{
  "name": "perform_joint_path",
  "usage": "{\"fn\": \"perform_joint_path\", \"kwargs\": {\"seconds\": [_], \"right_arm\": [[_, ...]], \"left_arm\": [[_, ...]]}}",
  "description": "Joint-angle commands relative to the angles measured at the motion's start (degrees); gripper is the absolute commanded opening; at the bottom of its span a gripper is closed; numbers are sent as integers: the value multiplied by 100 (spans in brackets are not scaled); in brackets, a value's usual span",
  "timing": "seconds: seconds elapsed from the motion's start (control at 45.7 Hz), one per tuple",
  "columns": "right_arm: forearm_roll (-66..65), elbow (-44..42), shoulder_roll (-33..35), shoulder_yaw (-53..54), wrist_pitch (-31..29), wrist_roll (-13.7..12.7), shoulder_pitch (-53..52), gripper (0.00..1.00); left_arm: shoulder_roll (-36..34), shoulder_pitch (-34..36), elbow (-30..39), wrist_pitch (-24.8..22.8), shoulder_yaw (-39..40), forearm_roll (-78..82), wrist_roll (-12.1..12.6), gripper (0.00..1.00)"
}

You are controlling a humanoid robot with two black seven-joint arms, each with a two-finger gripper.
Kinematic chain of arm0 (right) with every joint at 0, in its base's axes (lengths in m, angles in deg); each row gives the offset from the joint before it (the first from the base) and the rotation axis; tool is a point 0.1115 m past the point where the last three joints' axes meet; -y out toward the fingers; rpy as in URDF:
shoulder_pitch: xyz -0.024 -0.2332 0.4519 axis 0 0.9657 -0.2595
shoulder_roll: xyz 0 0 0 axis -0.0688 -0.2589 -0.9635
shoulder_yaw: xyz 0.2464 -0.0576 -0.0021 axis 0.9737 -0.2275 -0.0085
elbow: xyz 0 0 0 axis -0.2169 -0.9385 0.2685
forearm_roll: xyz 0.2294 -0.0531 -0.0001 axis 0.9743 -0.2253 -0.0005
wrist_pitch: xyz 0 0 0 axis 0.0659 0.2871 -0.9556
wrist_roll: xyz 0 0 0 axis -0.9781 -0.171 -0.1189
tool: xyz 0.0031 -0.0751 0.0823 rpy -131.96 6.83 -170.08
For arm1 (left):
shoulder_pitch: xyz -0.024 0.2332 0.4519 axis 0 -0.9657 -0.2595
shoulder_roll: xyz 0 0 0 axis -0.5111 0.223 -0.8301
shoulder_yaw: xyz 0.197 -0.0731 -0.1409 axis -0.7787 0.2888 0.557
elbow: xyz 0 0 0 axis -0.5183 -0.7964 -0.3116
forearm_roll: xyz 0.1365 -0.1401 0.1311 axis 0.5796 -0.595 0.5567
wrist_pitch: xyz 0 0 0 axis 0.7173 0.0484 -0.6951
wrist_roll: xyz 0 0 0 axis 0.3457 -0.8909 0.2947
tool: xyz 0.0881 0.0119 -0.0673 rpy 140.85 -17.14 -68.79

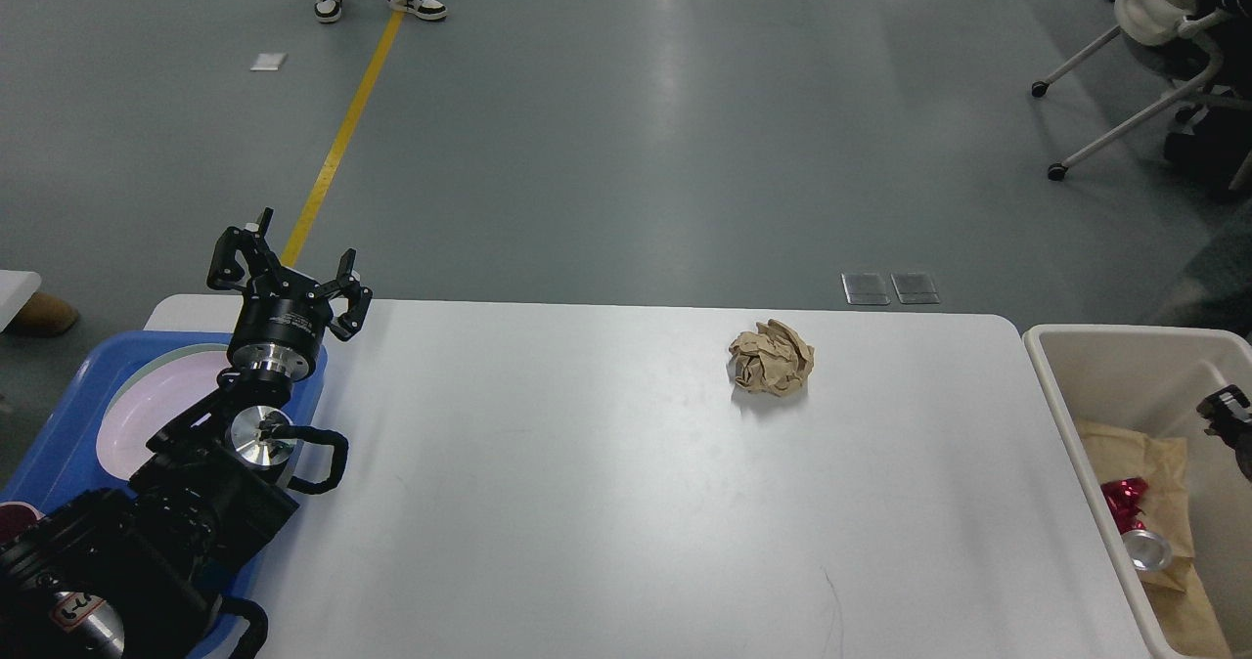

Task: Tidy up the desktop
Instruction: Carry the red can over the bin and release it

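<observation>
Head view: left end effector [284,270] spread above desktop [587,493] corner.

Large smooth white tabletop [606,503]: faint sheen noted. Crumpled brown paper ball [771,357]: matt, creased. Blue plastic tray [68,424]: glossy. Beige plastic bin [1095,463]: smooth. Grey floor [626,131]: polished, reflective.

You see a plain white surface [606,483]; on it a crumpled paper ball [771,357] in tan brown; at your left a blue tray [68,424] holding a pale pink plate [147,415] with a light green rim; your left gripper [289,268] is black, with silver metal joints on the arm behind it; at your right a beige bin [1076,415] holds brown paper [1159,463] and a crushed red can with a silver end [1144,549]; the floor [626,121] is grey with one yellow line [347,121].
</observation>
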Motion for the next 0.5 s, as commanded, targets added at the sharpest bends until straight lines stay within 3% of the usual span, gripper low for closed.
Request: {"fn": "perform_joint_path", "kwargs": {"seconds": [0.0, 0.241, 0.481], "right_arm": [[-88, -18, -262, -54, -9, -1, -168, 100], [-844, 429, -736, -809, -132, -10, -1635, 100], [-940, 2327, -1536, -1513, -298, -1, -4254, 100]], "left_arm": [[-6, 0, 0, 0, 0, 0, 0, 97], [2, 0, 0, 0, 0, 0, 0, 97], [-6, 0, 0, 0, 0, 0, 0, 97]]}}
